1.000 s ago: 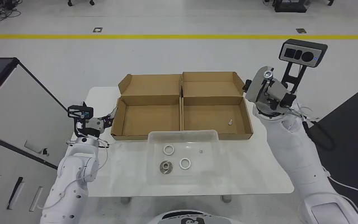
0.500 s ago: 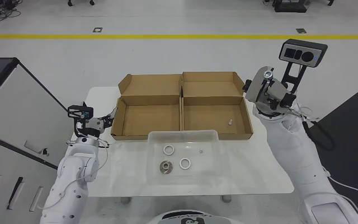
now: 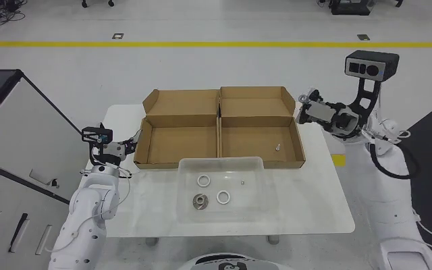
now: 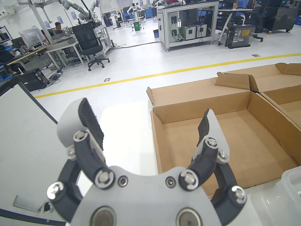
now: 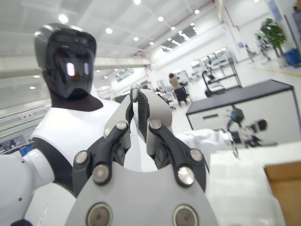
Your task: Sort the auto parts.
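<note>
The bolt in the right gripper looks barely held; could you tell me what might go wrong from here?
1. The bolt is pinched only at the tips of the right gripper and sticks out past them, so it could slip out.
2. In the top view that gripper sits by the far corner of the right box, so a dropped bolt may land on the table instead.

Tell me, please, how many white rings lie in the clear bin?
2. One white ring lies far left in the clear bin; the other nearer the robot, beside a grey metal disc.
</note>
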Action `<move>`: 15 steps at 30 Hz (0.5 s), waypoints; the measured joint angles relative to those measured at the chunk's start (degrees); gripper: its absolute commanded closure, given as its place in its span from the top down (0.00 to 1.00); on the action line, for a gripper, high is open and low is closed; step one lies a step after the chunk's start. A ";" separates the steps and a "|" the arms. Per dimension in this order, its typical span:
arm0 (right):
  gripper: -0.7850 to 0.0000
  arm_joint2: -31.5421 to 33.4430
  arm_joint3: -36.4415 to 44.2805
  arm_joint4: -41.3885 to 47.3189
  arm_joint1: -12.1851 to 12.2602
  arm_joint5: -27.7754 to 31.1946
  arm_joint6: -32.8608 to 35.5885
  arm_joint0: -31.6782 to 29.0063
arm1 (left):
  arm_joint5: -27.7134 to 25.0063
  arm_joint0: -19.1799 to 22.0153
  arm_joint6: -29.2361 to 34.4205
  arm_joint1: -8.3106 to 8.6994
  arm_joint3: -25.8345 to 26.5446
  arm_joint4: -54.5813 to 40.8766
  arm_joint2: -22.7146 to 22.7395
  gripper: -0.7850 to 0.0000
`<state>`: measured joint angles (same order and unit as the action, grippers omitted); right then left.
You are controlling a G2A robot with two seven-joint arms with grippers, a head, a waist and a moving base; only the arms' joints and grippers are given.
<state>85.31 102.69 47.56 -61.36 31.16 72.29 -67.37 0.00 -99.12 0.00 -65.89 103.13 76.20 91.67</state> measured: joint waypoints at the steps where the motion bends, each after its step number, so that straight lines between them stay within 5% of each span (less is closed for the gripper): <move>1: 0.00 2.56 -0.52 -2.26 0.55 -1.97 2.60 0.24 | 0.00 0.00 0.00 0.00 0.00 0.00 0.00 1.00; 8: 0.00 10.37 1.78 -19.42 3.99 -14.14 14.97 4.33 | 0.00 0.00 0.00 0.00 0.00 0.00 0.00 1.00; 15: 0.00 -0.47 4.75 -37.28 9.24 -14.84 15.71 10.13 | 0.00 0.00 0.00 0.00 0.00 0.00 0.00 1.00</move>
<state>84.84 107.44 10.28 -52.12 16.33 88.00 -57.24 0.00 -99.12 0.00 -65.89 103.13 76.20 91.67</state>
